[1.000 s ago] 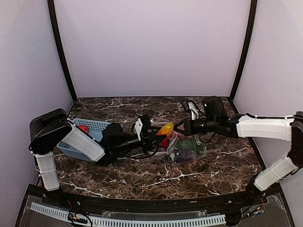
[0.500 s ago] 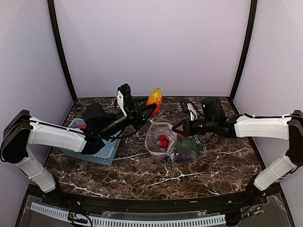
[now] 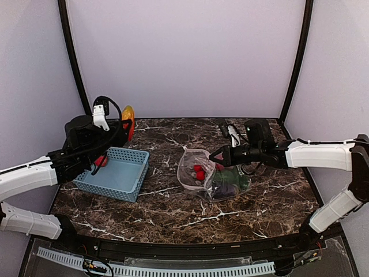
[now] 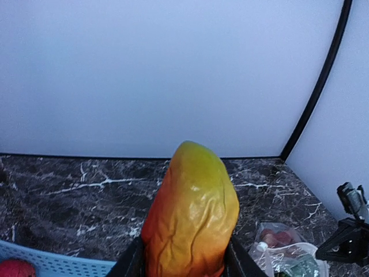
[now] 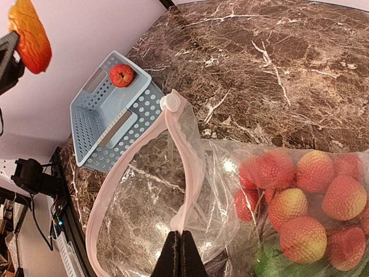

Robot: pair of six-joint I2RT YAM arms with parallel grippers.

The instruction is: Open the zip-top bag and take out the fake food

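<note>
No text, label, brand, number or sign was legible in any view; the zip-top bag [image 5: 144, 196], the fake food [image 4: 190, 213] and the blue basket [image 3: 109, 187] bore no readable marking.

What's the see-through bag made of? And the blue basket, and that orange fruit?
The zip-top bag looks like thin clear plastic film: shiny, wrinkled, see-through. The basket looks like hard matte light-blue plastic with moulded holes. The orange fruit seems plastic or rubber, with a creased, slightly glossy skin.
</note>
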